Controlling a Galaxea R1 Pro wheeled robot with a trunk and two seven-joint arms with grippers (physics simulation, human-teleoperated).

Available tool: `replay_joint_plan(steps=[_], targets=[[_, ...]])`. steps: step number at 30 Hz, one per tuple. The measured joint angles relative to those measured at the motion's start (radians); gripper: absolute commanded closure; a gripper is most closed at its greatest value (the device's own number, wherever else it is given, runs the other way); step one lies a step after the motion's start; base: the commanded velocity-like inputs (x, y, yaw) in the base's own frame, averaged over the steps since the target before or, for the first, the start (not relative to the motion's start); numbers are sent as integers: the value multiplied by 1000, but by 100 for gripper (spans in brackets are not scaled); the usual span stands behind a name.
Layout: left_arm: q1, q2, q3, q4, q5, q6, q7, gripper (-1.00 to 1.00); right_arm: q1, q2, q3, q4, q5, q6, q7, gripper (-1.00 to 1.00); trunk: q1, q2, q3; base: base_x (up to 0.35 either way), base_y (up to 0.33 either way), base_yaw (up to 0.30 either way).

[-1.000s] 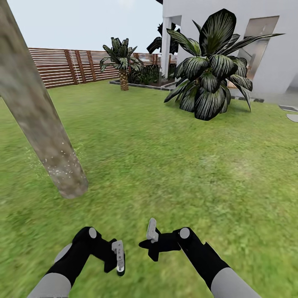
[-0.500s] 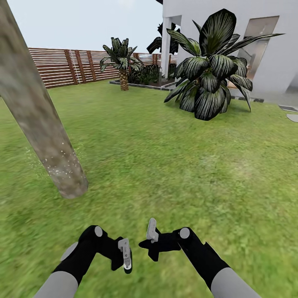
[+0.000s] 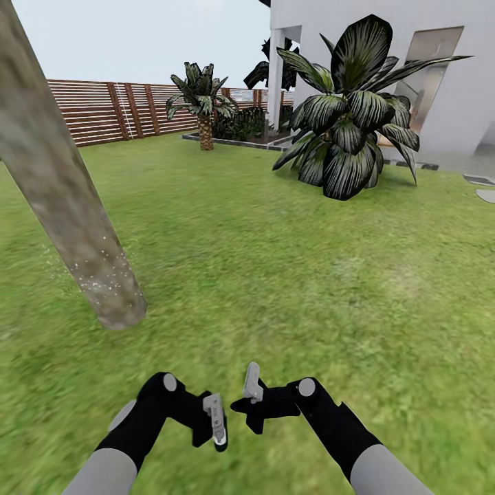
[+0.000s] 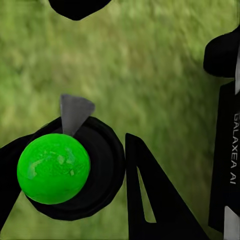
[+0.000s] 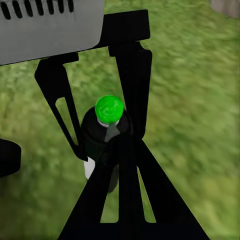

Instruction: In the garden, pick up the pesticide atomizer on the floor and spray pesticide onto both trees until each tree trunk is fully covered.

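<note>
Atomizer [image 5: 107,132]: clamped between left gripper jaws; right gripper jaws shut, beside it.
Progress: we see specks [image 3: 96,275] low on trunk [image 3: 58,192]; most bare, second tree pending.

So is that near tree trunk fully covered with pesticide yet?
Not fully. White specks dot just the lower trunk near the grass; higher up it looks bare.

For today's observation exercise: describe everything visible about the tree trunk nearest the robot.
The tree trunk is a thick, smooth column of mottled grey-brown bark, rising from the grass at the head view's left and leaning in that picture towards its upper left corner. Its crown is out of frame. Fine white specks of pesticide dot its lower part just above the base, with a few on the grass beside it. Nothing but the grass touches it.
</note>
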Motion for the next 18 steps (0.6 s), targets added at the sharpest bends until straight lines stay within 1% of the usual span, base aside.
replay_joint_plan(steps=[9,17,18], targets=[[0,-10,0,0,0,-3,0,100,0,0,0,0,0,0,0,100,0,0,0,0,0,0],[-2,-12,0,-1,1,-1,2,100,0,0,0,-1,0,0,0,100,0,0,0,0,0,0],[-2,-17,0,-2,1,-2,2,100,0,0,0,-1,0,0,0,100,0,0,0,0,0,0]])
